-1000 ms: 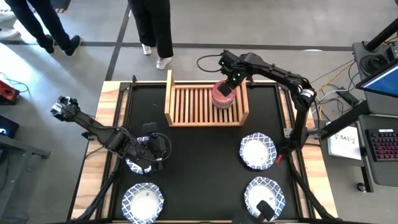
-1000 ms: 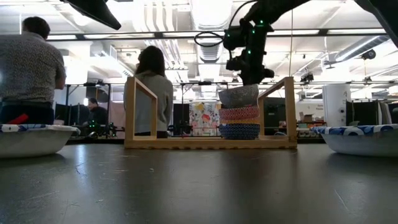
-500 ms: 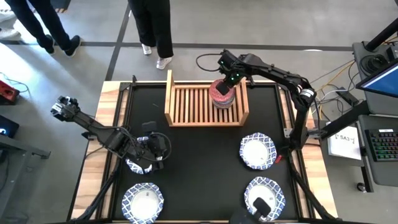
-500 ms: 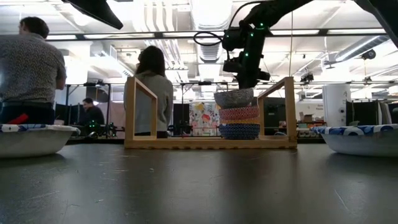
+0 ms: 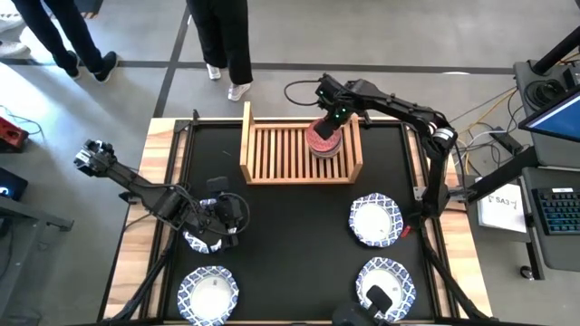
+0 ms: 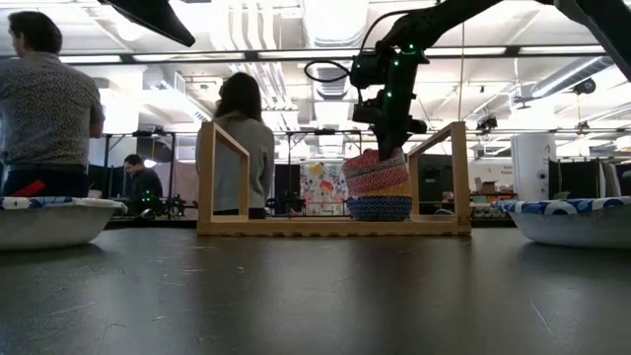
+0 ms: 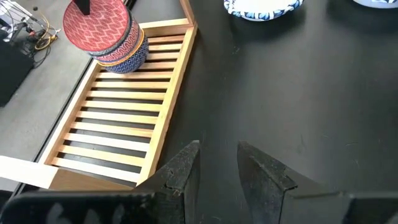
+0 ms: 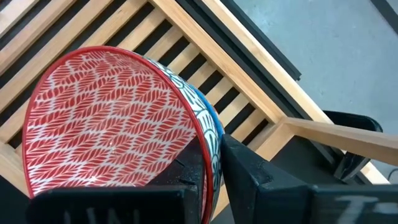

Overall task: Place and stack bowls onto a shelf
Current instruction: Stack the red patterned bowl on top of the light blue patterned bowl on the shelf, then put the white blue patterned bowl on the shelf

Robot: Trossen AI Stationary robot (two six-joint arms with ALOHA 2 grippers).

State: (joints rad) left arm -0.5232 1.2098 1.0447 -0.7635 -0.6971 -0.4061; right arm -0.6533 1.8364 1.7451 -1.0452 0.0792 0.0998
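White bowls [image 5: 207, 294] with blue rims, four in all, wait on the near desk [image 5: 290, 235], unshelved; the left gripper [image 5: 217, 228], jaws part open, hangs over one. Farther off, the right gripper [image 6: 386, 141] pinches the red bowl [image 6: 378, 173] tilted atop the small stack on the shelf's [image 5: 272, 152] right side.

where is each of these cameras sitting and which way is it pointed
High view: above the table, looking straight down; both arms show, the shelf at the far edge.
Low view: at table-top height, looking level across to the shelf and the room behind; the right gripper comes in from above.
Left wrist view: on the left arm, looking past the left gripper over the shelf.
Right wrist view: on the right arm, close over the red bowl.
Shared: all four show the bowl stack on the shelf.
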